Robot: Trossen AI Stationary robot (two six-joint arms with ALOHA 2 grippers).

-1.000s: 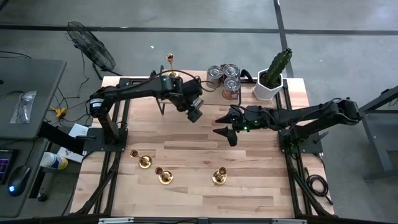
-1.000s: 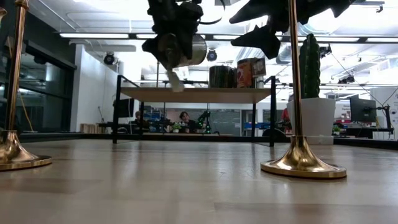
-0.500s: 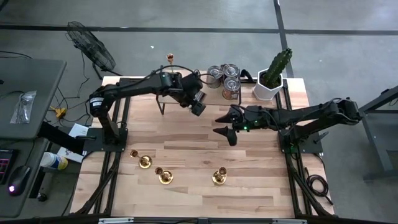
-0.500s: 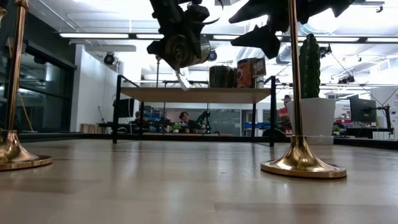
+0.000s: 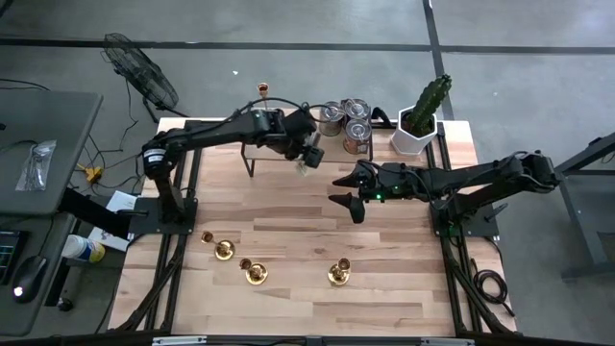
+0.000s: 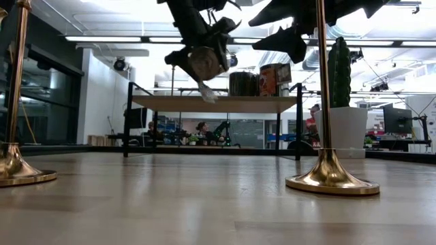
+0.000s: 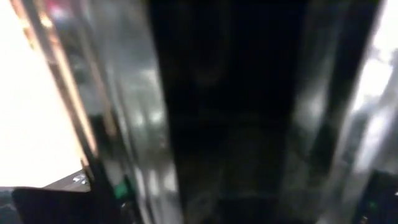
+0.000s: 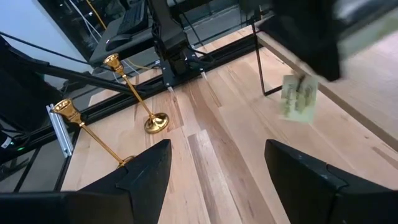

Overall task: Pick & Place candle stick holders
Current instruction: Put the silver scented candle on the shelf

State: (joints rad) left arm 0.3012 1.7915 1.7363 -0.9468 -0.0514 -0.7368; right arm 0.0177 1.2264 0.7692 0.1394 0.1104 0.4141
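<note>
Left pincer [image 5: 306, 154] beside cans [image 5: 346, 120]: its jaws are wide apart. Right pincer [image 5: 339, 192] released, empty; I should centre it over holder [image 5: 338, 273] stem.

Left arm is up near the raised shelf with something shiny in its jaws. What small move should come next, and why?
Probably ease the left gripper on toward the other cans and lower it onto the shelf. It grips a tin can in mid-air beside them. The right gripper waits open over mid-table.
</note>
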